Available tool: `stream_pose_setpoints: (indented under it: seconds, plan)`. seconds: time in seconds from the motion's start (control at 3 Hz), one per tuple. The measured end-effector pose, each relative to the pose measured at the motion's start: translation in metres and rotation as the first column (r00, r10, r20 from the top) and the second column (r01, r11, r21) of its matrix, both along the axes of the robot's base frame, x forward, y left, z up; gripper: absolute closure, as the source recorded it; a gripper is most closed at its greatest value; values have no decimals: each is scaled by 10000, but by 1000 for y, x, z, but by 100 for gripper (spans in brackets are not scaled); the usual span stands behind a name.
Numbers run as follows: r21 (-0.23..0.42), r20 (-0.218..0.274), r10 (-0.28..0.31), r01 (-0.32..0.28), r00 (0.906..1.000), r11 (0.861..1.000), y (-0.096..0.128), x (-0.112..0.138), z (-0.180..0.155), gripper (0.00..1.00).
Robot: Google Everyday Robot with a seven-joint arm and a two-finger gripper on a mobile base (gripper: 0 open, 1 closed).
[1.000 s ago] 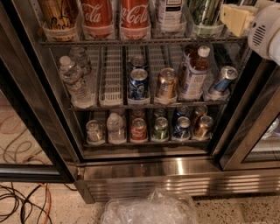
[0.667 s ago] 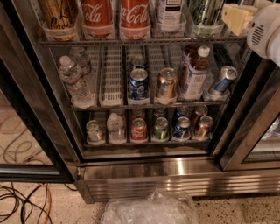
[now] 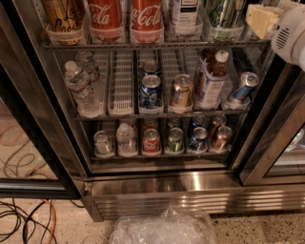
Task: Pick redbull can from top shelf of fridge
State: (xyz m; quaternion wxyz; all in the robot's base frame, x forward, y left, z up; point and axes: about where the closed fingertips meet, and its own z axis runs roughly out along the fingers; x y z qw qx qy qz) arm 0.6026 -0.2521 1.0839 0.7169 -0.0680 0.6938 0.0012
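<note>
The fridge (image 3: 157, 188) stands open, with black door frames and a steel base panel. The top shelf (image 3: 143, 46) runs along the upper edge. Its clear trays hold a gold can (image 3: 62, 14), two Coca-Cola cans (image 3: 106, 19), a white-labelled can (image 3: 185, 14) and a green-and-black can (image 3: 223, 12). No redbull can shows on this shelf. My gripper (image 3: 261, 19) is at the top right, in front of the shelf's right end, on its white arm (image 3: 291, 33). It hides whatever stands behind it there.
The middle rack (image 3: 157, 114), with white lane dividers, holds water bottles (image 3: 83, 83), cans, a white-capped bottle (image 3: 210, 78) and a leaning silver-blue can (image 3: 242, 86). The bottom rack holds several cans. A crumpled plastic bag (image 3: 164, 226) and cables (image 3: 28, 221) lie on the floor.
</note>
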Motion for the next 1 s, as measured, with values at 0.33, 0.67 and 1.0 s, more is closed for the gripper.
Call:
stream_pose_setpoints:
  seconds: [0.33,0.67,1.0]
  plan:
    - [-136,44,-173,173,9998,9998,-7,5,-2,45]
    - [-213,104,-284,286,9995,9994,-11,12,-3,45]
    - [-37,121,-340,341,9993,9994,-12,24,-7,45]
